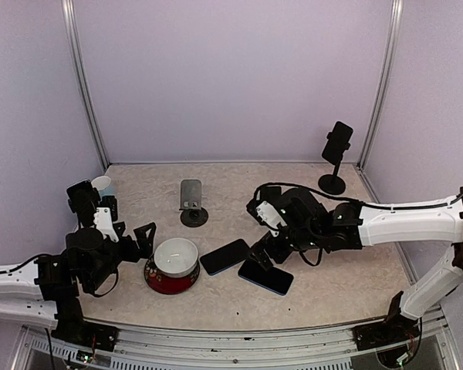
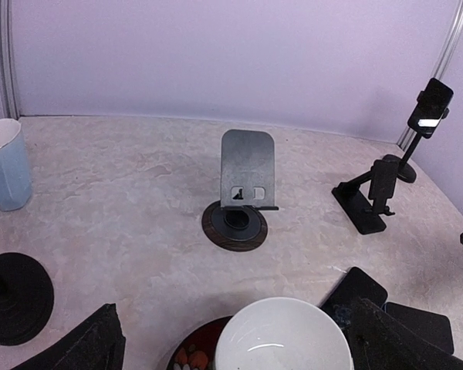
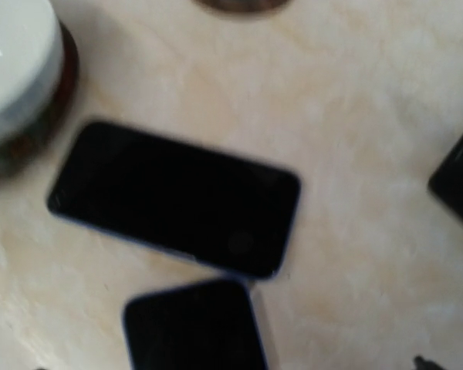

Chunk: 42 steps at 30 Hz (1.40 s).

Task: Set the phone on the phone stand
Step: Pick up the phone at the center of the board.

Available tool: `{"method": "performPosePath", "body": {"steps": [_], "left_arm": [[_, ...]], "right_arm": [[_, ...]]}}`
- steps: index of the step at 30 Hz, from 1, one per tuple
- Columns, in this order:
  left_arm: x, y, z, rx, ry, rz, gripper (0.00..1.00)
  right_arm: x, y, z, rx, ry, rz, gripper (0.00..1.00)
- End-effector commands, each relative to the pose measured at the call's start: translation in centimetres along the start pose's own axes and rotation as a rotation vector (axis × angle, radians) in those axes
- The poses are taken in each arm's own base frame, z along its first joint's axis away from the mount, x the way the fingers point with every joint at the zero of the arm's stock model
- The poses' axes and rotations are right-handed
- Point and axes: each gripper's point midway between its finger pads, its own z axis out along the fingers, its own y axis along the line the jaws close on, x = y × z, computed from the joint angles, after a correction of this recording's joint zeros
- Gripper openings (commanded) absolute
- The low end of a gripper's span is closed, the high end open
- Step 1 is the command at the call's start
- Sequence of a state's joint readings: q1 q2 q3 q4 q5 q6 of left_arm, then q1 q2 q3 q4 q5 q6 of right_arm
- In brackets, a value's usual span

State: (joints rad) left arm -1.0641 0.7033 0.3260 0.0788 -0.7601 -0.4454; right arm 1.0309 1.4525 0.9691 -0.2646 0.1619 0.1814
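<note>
A: Where is the phone being shown?

B: The phone (image 1: 224, 257) is being shown lying flat on the counter (image 1: 347, 285), screen dark, just beside the bowl (image 1: 174, 258). A second phone (image 1: 266, 277) is being shown flat at its near right corner. Whether the two are touching cannot be told.

A: And the phone stand?

B: The phone stand (image 1: 192, 202) is being shown upright behind the bowl, apart from both phones. Nothing is being carried on its grey plate.

A: How is the right hand being held?

B: The right hand (image 1: 266, 253) is being held over the two phones with its fingers apart, and nothing is being gripped. In the right wrist view both phones are being shown from above, somewhat blurred.

A: And the left hand?

B: The left hand (image 2: 233, 316) is being held wide apart at the near left, just beside the bowl. It is being pointed toward the phone stand, and nothing is being gripped by it.

A: Is anything else being shown?

B: The white bowl is being carried on a red plate (image 1: 158, 281). A pale blue cup (image 1: 102, 185) is being shown at the back left. A tall stand (image 1: 333, 173) is being shown in the back right corner, with a third phone (image 1: 338, 142) being clamped at its top.
</note>
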Motion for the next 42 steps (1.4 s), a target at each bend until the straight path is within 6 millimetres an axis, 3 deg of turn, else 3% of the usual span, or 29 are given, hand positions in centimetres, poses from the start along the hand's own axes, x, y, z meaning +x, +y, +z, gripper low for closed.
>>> {"method": "performPosePath", "body": {"steps": [1,11,18,24,42], "left_arm": [[-0.9,0.3,0.3,0.025,-0.01,0.031,0.99],[2.5,2.0,1.9,0.018,0.05,0.08,0.99],[2.3,1.8,1.7,0.044,0.037,0.068,0.99],[2.5,1.6,1.7,0.056,0.036,0.065,0.99],[2.4,2.4,1.4,0.034,0.011,0.053,0.99]], "right_arm": [[3.0,-0.4,2.2,0.033,0.143,-0.005,1.0],[6.7,0.4,5.7,0.038,0.364,-0.094,1.0],[6.5,2.2,6.4,-0.055,0.392,-0.122,1.0],[6.6,2.4,6.7,-0.07,0.409,-0.144,1.0],[9.2,3.5,8.9,-0.094,0.498,-0.174,1.0]]}}
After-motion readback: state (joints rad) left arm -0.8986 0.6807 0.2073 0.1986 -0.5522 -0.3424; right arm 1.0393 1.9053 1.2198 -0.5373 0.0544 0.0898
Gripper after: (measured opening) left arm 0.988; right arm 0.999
